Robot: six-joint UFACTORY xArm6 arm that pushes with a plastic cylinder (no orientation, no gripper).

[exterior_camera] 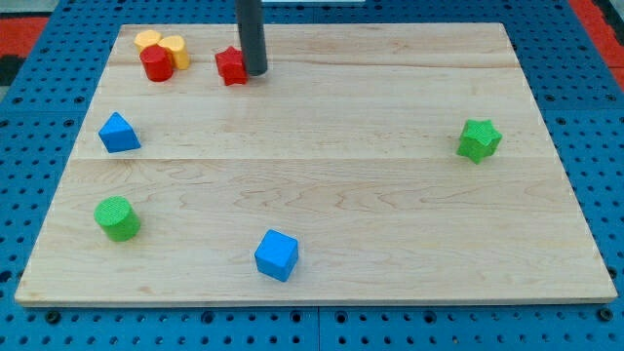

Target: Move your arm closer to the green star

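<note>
The green star (479,139) lies near the board's right edge, about mid-height in the view. My tip (255,72) is at the view's top, left of centre, touching the right side of a red star-shaped block (231,65). The green star is far to the right of the tip and a little lower in the view.
A red cylinder (156,63) and a yellow block (162,45) sit together at the top left. A blue triangular block (118,133) is at the left, a green cylinder (117,217) at the lower left, a blue cube (276,254) at the bottom centre. The wooden board (331,195) lies on blue pegboard.
</note>
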